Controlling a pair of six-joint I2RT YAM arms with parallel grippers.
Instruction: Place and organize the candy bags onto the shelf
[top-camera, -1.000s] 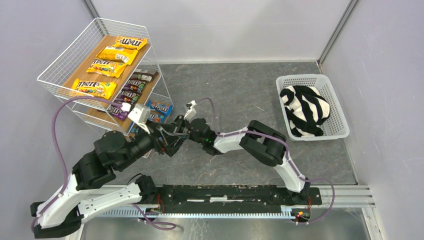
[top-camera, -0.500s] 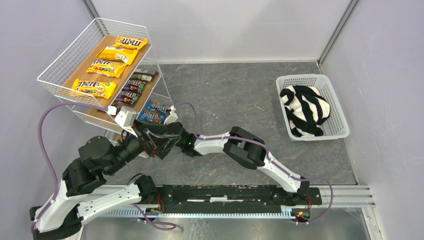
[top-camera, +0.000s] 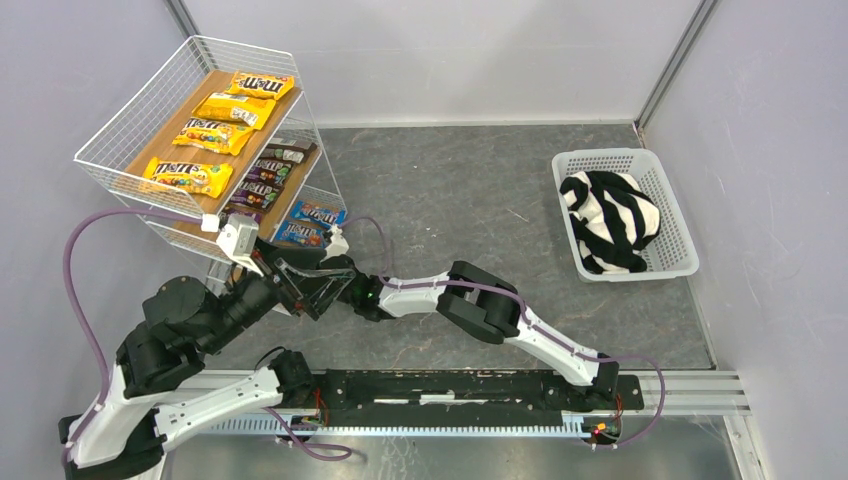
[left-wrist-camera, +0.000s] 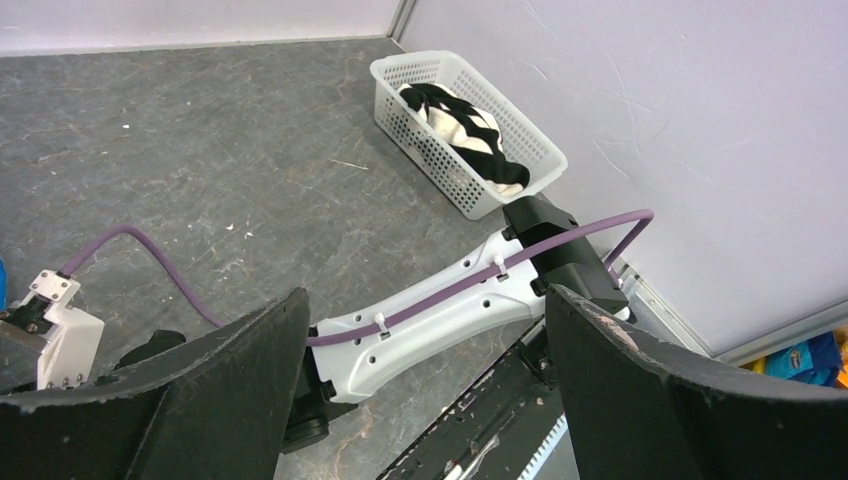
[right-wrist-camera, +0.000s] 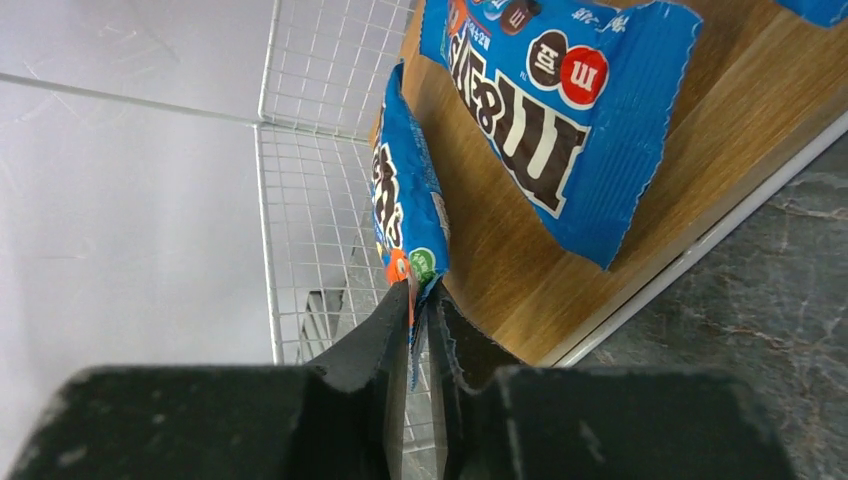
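**A:** ok the right end effector (right-wrist-camera: 418, 300) has pushed in to the shelf (right-wrist-camera: 264, 220) since a second ago, still clenched on a blue candy bag (right-wrist-camera: 405, 190), edge-up over the bottom board (right-wrist-camera: 500, 250).

**B:** Nearly placed then. The wire wall (right-wrist-camera: 320, 200) is tight on its left, the second blue bag (right-wrist-camera: 560, 110) on its right, bare wood between. The left end effector (left-wrist-camera: 425, 300) gapes, empty.
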